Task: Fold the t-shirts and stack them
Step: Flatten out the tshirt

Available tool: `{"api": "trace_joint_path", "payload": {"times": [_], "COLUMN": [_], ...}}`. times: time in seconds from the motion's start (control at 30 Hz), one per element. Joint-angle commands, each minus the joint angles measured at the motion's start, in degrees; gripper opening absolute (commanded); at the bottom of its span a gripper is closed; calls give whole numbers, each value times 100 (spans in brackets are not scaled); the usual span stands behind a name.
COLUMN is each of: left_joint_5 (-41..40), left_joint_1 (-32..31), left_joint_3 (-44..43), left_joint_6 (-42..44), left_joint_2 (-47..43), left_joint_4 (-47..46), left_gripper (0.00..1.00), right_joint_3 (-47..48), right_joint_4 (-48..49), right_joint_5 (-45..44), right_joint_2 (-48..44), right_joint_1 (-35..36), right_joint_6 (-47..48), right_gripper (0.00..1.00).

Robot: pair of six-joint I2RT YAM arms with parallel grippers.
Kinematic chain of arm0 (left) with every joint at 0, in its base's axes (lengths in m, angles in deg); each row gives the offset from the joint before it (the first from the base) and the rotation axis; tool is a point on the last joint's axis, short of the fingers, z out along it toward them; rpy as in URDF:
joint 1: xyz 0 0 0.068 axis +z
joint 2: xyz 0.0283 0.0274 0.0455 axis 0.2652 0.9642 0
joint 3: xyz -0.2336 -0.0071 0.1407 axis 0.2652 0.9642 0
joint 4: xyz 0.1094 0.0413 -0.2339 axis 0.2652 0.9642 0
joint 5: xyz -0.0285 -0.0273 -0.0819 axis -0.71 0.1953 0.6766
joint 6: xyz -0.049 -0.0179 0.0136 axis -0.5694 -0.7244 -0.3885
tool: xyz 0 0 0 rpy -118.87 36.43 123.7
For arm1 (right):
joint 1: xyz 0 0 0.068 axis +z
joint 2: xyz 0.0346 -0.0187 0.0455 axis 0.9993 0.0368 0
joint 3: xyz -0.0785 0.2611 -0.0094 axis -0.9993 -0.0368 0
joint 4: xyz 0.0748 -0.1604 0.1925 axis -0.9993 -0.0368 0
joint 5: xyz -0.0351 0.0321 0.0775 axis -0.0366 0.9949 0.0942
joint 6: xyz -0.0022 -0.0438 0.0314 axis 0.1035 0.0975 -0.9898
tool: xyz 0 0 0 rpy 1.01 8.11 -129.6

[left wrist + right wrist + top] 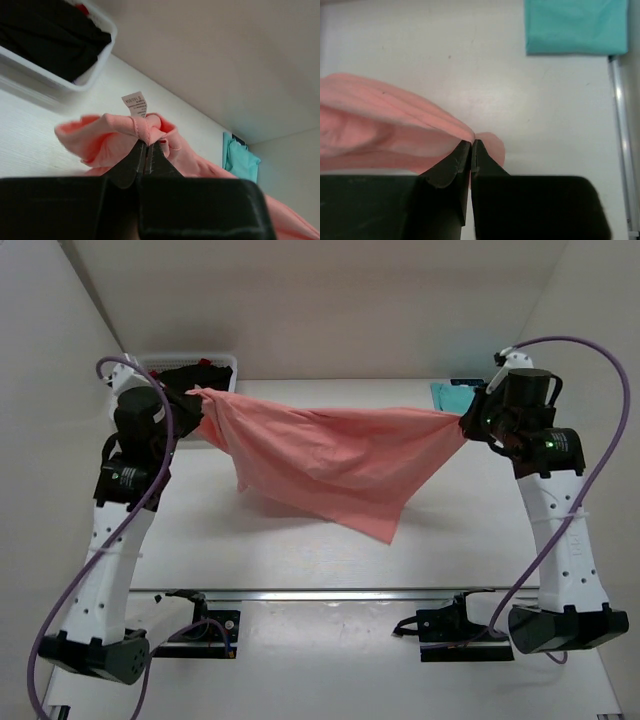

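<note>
The salmon-pink t-shirt (330,455) hangs stretched in the air between both arms, its lowest corner drooping toward the table at the middle. My left gripper (197,405) is shut on the shirt's collar (145,126), where a white label (135,105) sticks up. My right gripper (462,422) is shut on the opposite edge of the pink cloth (395,135). A folded teal t-shirt (452,394) lies flat at the back right of the table (575,25). Black and red t-shirts (47,35) fill the white basket at the back left.
The white mesh basket (222,362) stands at the back left corner against the wall. A metal rail (330,594) runs along the table's near edge, with both arm bases below it. White walls close in the left, back and right sides.
</note>
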Motion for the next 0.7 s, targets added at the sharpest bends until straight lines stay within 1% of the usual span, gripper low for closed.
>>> {"api": "trace_joint_path", "payload": {"times": [0.0,0.07,0.13,0.27,0.37,0.43,0.5,0.57,0.67], "left_joint_5": [-553,-573,-564,-643,-564,-625,-643,-678,-862], "left_joint_1": [-29,76,112,-108,-3,-29,-64,-151,-371], "left_joint_3": [-459,-599,-714,-907,-847,-602,-417,-240,23], "left_joint_6": [462,516,664,744,744,788,753,779,771], "left_joint_2": [-218,-438,-666,-983,-1176,-1265,-1177,-792,-46], "left_joint_4": [694,765,826,1256,1476,1381,1161,775,467], "left_gripper": [0,0,0,0,0,0,0,0,0], "right_joint_3": [629,919,1139,1718,1992,2054,1993,1975,1835], "right_joint_4": [344,424,555,714,723,741,811,855,996], "right_joint_5": [-834,-1036,-1046,-1292,-1309,-1248,-1204,-1117,-756], "right_joint_2": [-311,-390,-452,-488,-339,-94,205,583,1339], "right_joint_1": [38,38,-84,-147,-146,-94,-23,12,-285], "right_joint_6": [193,255,386,571,694,729,712,598,99], "right_gripper": [0,0,0,0,0,0,0,0,0]}}
